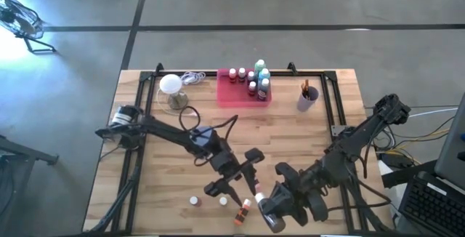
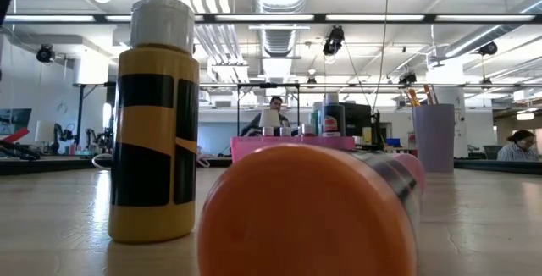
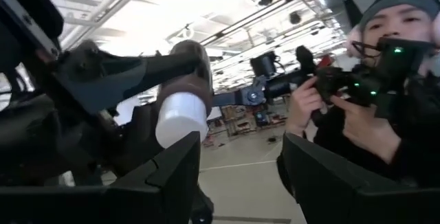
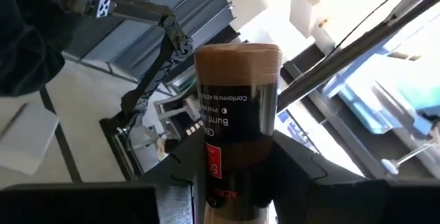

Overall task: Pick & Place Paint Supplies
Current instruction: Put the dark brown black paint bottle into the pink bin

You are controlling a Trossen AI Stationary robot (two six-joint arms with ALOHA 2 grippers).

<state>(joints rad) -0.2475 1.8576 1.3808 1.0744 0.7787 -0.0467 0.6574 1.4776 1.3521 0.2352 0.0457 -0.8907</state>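
While both arms are gathered over the near middle of the table point(image 1: 305, 131), a brown bottle point(image 4: 237, 124) is held clamped between the fingers of the right gripper point(image 4: 234, 183); its white cap point(image 3: 180, 117) is seen pointing toward the left gripper point(image 3: 237, 165) in the left wrist view. The left gripper's fingers point(image 3: 172, 169) are spread apart with nothing between them, and the capped end of the bottle is seen just beyond them. In the high view the left gripper point(image 1: 236, 175) and right gripper point(image 1: 275, 206) are placed close together, near the table's near edge.

Several small bottles are left loose on the wood nearby: two white-capped ones point(image 1: 194, 201) to the left, and an orange one point(image 1: 242, 211) lying on its side between the grippers. In the low view an upright yellow bottle point(image 2: 155, 124) with black bands and a lying orange bottle point(image 2: 309, 212) are seen close to the camera.

At the far side a pink tray point(image 1: 227, 95) is loaded with small red bottles point(image 1: 237, 74) and taller green and blue ones point(image 1: 261, 73). A purple cup point(image 1: 307, 99) with brushes point(image 1: 305, 86) is set to its right, a white globe lamp point(image 1: 171, 86) to its left.

A person point(image 3: 385, 80) holding a dark device is seen past the table.
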